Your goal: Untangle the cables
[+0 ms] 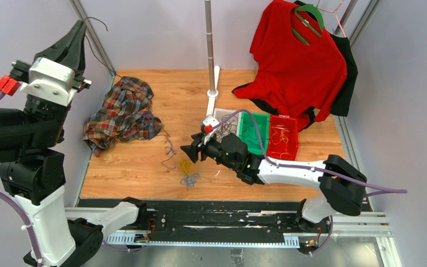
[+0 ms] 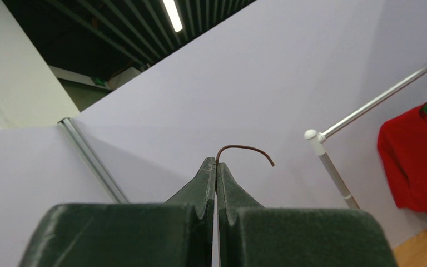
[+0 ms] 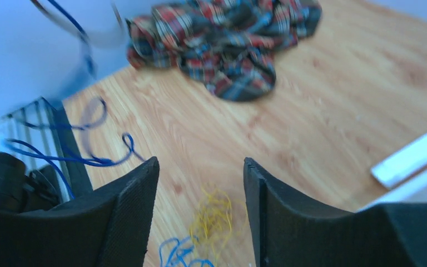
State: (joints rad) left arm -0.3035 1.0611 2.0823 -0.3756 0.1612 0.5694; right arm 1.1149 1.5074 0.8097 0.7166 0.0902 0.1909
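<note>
Cables lie loose on the wooden tabletop, just ahead of the right tool. They form a yellow wad with blue loops touching its near edge. A longer bluish strand trails off toward the plaid shirt. More wire sits in the green bin and the red bin.

Right tool: fingers well apart, nothing between them, aimed nearly level out over the table.

Left tool: raised high at the left, jaws pressed together on a thin dark strand whose free end curls out past the tips.

Handling, as a judgement: the wire looks very light, limp and springy. Loops will likely snag on each other and drag neighbours along. A pinch on one outer yellow loop, away from the blue contact, seems the better hold. Lift slowly, because a thin strand may slip from the pads.
</note>
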